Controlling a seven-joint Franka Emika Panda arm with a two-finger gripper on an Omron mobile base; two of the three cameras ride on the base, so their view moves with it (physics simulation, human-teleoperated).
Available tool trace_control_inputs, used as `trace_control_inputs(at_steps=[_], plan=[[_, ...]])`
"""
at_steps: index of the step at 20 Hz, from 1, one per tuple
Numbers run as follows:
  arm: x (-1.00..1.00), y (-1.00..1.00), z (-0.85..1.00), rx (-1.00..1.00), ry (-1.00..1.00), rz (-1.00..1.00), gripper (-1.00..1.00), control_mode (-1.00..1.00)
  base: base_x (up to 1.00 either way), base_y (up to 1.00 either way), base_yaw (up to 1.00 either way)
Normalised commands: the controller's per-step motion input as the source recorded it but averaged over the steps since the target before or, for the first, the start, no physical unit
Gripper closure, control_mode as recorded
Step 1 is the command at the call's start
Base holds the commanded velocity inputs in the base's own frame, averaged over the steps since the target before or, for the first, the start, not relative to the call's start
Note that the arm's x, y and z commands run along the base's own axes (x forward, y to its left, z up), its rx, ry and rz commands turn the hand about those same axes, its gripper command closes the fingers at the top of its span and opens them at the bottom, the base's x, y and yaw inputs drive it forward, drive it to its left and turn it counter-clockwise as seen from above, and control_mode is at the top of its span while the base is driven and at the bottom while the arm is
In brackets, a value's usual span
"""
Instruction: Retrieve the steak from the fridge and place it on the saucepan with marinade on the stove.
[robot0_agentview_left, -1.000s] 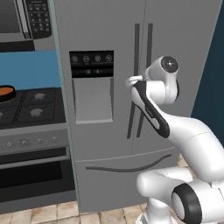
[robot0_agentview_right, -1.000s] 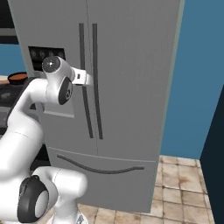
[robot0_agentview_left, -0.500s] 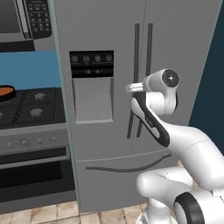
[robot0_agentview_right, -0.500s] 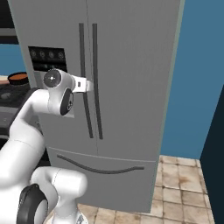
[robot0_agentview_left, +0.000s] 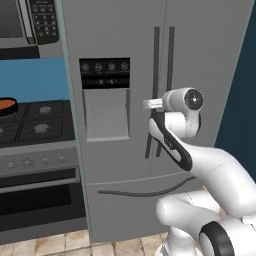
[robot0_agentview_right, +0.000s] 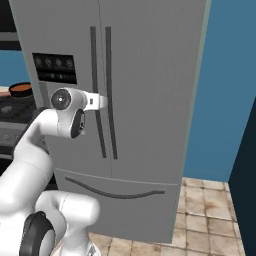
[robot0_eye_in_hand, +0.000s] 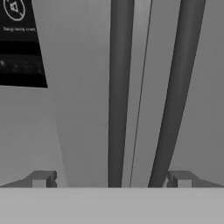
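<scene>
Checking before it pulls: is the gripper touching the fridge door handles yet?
Apart. In the hand view the open gripper has fingertips flanking both handles, grey door visible between.

The grey fridge (robot0_agentview_left: 150, 60) stands shut beside the stove (robot0_agentview_left: 35, 120), which bears the marinade-filled saucepan (robot0_agentview_left: 6, 106).

Grey fridge (robot0_agentview_left: 200, 55), dark handles (robot0_eye_in_hand: 119, 87), orange marinade (robot0_agentview_left: 6, 104)

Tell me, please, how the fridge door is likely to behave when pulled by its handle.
The fridge door is tall and wide, so probably heavy and slow to swing. Its handles look long, smooth and rigid, so the open pincer might slip along one.
</scene>
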Motion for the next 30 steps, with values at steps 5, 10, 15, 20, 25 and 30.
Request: trace_control_inputs(at_steps=[5, 10, 15, 20, 25, 30], plan=[[0.21, 0.0, 0.0, 0.0, 0.0, 0.0, -1.0, -1.0, 0.0, 0.0, 0.0], [0.28, -0.01, -0.01, 0.0, 0.0, 0.0, -1.0, -1.0, 0.0, 0.0, 0.0], [0.32, 0.0, -0.04, 0.0, 0.0, 0.0, -1.0, -1.0, 0.0, 0.0, 0.0], [0.39, 0.0, -0.13, 0.0, -0.02, 0.0, -1.0, -1.0, 0.0, 0.0, 0.0], [0.4, 0.0, -0.19, 0.0, -0.05, 0.0, -1.0, -1.0, 0.0, 0.0, 0.0], [0.44, 0.0, -0.19, 0.0, -0.06, 0.0, -1.0, -1.0, 0.0, 0.0, 0.0]])
